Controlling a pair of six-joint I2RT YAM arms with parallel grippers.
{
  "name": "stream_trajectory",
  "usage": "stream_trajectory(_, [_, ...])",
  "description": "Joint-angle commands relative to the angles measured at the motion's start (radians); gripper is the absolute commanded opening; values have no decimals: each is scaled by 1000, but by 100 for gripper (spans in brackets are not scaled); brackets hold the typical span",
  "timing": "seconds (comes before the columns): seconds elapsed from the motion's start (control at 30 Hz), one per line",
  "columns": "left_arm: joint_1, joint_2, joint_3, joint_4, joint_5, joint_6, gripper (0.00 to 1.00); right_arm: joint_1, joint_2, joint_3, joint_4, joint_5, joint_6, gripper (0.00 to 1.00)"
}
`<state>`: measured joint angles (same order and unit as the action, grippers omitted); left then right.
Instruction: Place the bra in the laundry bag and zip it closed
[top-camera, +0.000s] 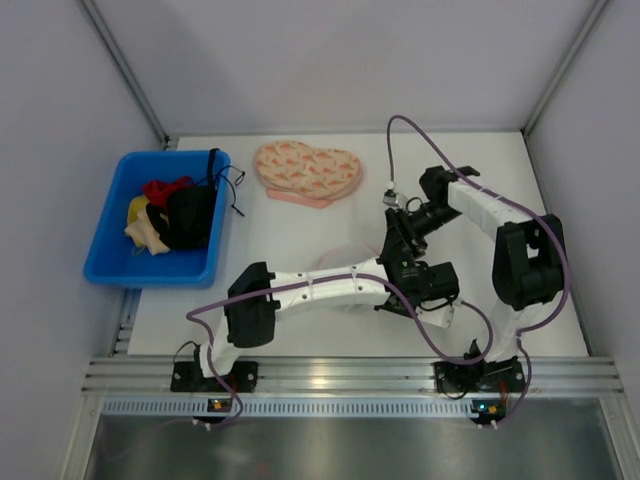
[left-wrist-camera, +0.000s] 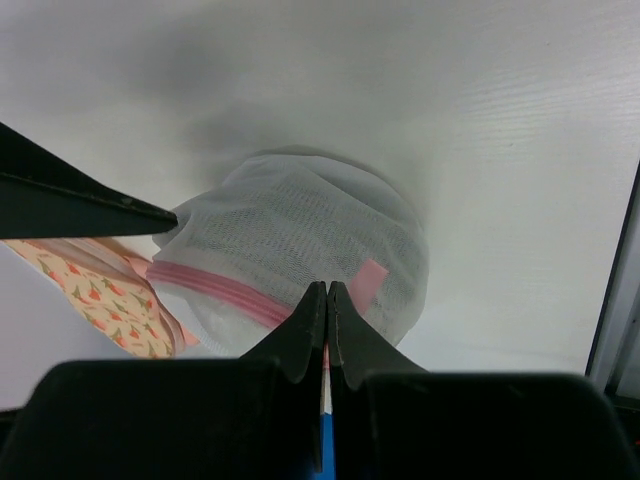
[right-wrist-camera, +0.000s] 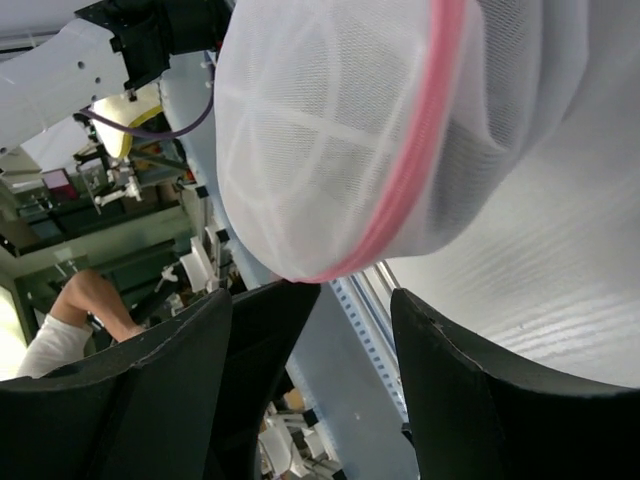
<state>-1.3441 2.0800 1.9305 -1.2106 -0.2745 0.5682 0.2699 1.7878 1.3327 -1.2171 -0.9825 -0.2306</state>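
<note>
The laundry bag (left-wrist-camera: 300, 235), a white mesh dome with a pink zip rim, lies on the white table. My left gripper (left-wrist-camera: 327, 292) is shut on its pink zip rim; in the top view (top-camera: 397, 240) it covers most of the bag. My right gripper (right-wrist-camera: 318, 300) is open and empty, with the bag (right-wrist-camera: 320, 130) just beyond its fingertips; in the top view (top-camera: 393, 214) it sits just behind the left one. The bra (top-camera: 190, 215), peach-pink and patterned, lies on the table at the back middle, clear of both grippers.
The peach-pink heart-shaped patterned bra (top-camera: 308, 172) lies at the back middle, and its edge shows in the left wrist view (left-wrist-camera: 95, 290). The blue bin holds black, red and cream clothes. Grey walls enclose the table. Purple cables loop near both arms.
</note>
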Motion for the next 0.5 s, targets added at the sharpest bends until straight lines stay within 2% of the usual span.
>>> stream_trajectory(0.0, [3,-5,45,28,-22,13,0,37,2,10,24,-100,11,66])
stream_trajectory(0.1, [3,-5,45,28,-20,15,0,60,34,22,45,-114,28,63])
stream_trajectory(0.2, [3,-8,42,25,-19,12,0,84,67,36,33,-136,19,47])
stream_trajectory(0.23, [3,-11,39,26,-19,13,0,89,70,40,33,-136,13,35])
stream_trajectory(0.3, [5,-21,22,25,-12,7,0,91,76,56,31,-127,10,25])
stream_trajectory(0.33, [3,-26,18,26,-6,7,0,89,76,60,31,-125,11,16])
stream_trajectory(0.37, [3,-37,10,25,-3,-1,0,88,76,69,34,-124,13,11])
stream_trajectory(0.4, [3,-40,2,23,6,-2,0,86,76,74,44,-124,23,0])
stream_trajectory(0.47, [2,-54,-7,23,14,-5,0,81,81,83,56,-119,36,0])
